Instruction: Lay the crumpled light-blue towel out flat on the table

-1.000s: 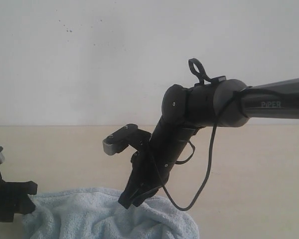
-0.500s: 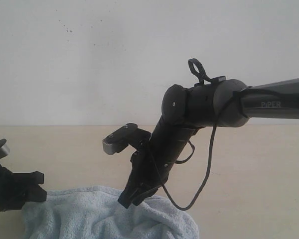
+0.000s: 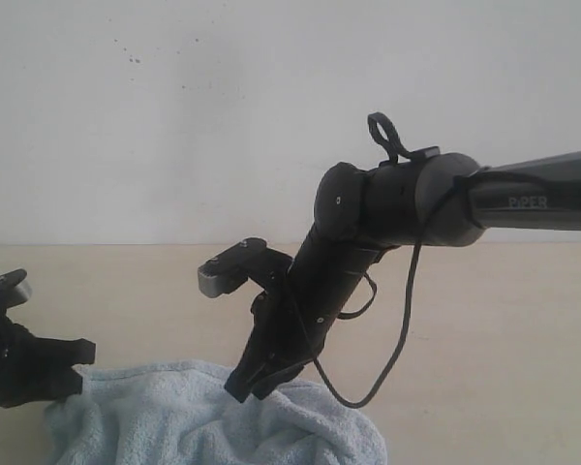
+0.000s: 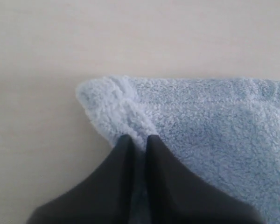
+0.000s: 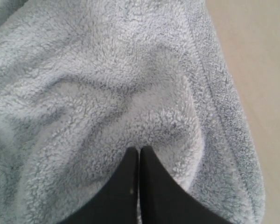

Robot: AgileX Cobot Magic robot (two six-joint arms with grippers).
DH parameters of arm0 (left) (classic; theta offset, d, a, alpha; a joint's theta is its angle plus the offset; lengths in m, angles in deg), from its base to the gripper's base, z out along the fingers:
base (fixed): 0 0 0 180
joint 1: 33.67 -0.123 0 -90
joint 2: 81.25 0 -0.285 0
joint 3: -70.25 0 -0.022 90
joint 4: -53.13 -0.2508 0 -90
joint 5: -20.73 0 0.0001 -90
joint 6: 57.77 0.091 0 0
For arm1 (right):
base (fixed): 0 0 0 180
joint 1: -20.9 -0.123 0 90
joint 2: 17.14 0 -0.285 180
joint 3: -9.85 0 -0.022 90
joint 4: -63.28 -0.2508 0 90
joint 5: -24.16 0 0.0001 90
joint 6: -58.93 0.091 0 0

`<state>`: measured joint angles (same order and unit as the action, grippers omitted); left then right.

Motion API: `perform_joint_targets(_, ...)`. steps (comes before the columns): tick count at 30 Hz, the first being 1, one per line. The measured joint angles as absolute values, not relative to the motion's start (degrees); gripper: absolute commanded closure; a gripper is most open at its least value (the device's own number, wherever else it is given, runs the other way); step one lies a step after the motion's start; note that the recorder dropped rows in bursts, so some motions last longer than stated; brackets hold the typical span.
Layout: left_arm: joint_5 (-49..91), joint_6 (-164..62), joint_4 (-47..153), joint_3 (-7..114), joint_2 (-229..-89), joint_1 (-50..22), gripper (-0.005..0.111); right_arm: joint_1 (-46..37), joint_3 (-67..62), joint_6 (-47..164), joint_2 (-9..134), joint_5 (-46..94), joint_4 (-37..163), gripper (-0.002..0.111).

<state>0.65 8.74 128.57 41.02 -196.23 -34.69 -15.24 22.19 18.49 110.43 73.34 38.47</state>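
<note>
Wall [image 3: 174, 116]: plain white, with a few dark specks, rising behind the towel beyond the far edge of the table.
Table [image 3: 484, 339]: pale beige wood-look top, bare and matte, lying under the towel and stretching well past it to both sides and behind.
Towel [image 3: 174, 417]: light-blue fluffy terry cloth, the landmark here. It lies crumpled on the table at the low centre-left of the exterior view, bunched in soft folds, with a hemmed edge showing in both wrist views.
Right arm [image 3: 407, 203]: dark, reaching in from the right side above the towel, then bent steeply down toward its middle.
Left gripper [image 3: 77, 368]: black, low at the towel's left edge and touching it.
Right gripper [image 3: 244, 387]: tips hovering above a raised hump near the towel's middle.
Wrist camera [image 3: 228, 271]: small grey-and-black box on the right arm, above the towel.
Cable [image 3: 402, 320]: thin black loop hanging from the right arm, just above the towel's right end.
Left fingers [image 4: 123, 158]: nearly together, pinching the towel's hemmed edge close to a corner.
Right fingers [image 5: 154, 186]: pressed together above a fold; I cannot tell whether cloth is caught between them.
</note>
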Motion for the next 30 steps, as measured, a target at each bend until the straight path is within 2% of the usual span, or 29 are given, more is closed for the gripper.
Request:
perform_joint_targets(9, -1.99, 13.29, 131.29, 41.02, -193.05, -32.97, 0.097, -15.22, 22.19, 18.96, 104.56, 73.34, 41.02, 0.108)
perform_joint_targets(17, -2.25, 13.85, 131.28, 41.02, -180.42, -32.97, 0.097, -15.12, 22.19, 24.75, 100.05, 74.12, 49.74, 0.108)
perform_joint_targets(26, -2.38, 5.05, 119.57, 40.91, -168.79, -32.97, 0.097, -8.77, 22.19, 28.16, 97.57, 77.41, 50.84, 0.108)
perform_joint_targets(28, -2.38, 0.11, 113.75, 40.91, -168.19, -32.97, 0.094, -7.07, 22.19, 28.16, 96.94, 78.12, 50.44, 0.108)
perform_joint_targets(30, -2.38, -4.58, 108.03, 40.80, -168.34, -32.97, 0.085, -6.21, 22.19, 28.16, 96.82, 78.62, 50.30, 0.108)
